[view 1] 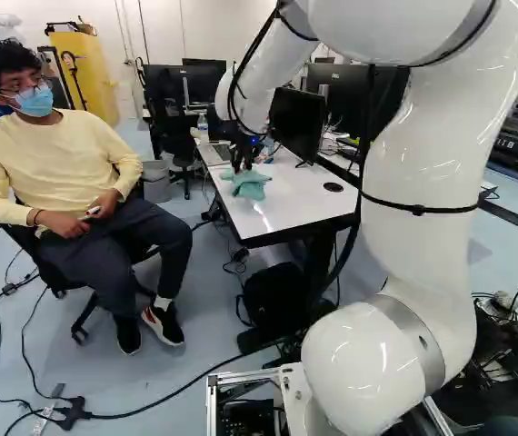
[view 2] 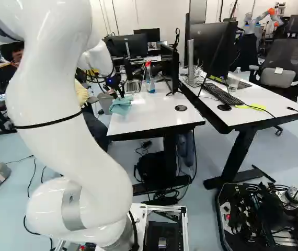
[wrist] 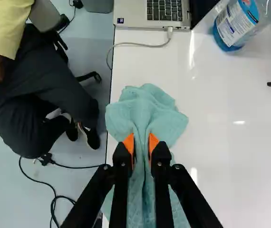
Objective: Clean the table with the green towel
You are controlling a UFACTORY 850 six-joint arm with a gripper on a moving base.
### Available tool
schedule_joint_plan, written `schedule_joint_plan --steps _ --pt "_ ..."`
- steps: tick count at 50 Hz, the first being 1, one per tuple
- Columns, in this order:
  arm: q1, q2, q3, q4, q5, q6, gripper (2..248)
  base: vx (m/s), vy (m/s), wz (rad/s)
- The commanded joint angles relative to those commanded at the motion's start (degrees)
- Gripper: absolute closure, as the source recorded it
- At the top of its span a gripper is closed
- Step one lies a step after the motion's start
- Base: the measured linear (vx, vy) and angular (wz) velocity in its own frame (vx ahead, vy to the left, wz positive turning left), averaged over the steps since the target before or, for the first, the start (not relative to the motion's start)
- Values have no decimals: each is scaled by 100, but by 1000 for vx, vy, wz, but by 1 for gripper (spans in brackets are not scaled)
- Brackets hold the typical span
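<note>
One towel (view 2: 122,106) lies on one white worktop (view 2: 157,116), near its long edge. The tool (view 2: 119,94) has the towel pinched: in the wrist view the orange pads of its two fingers press a raised fold from both sides, the tool (wrist: 141,142) standing over the cloth. The towel is bunched and longer than it is wide. Its long axis runs roughly along that edge, one rumpled end pointing ahead of the fingers toward the one laptop (wrist: 161,12), the rest reaching back under them.

One bottle (wrist: 242,23) stands upright near the laptop, blue liquid inside. One bin (view 1: 157,184) is on the floor beside the worktop; its contents cannot be made out. One monitor (view 1: 296,125) and one round black disc (view 2: 181,108) are also on the worktop. On a second desk (view 2: 253,104) are one clear cup (view 2: 233,84) and one keyboard (view 2: 222,94).
</note>
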Motion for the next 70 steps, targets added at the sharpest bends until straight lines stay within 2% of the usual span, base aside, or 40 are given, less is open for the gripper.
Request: schedule_joint_plan --steps 21,30,51,70 --pt "-288 801 568 0 -141 0 194 0 0 0" --pt "-333 984 648 0 -141 0 194 0 0 0" --pt "-317 1059 703 0 -141 0 194 0 0 0" --pt "-107 1521 1170 0 -141 0 194 0 0 0"
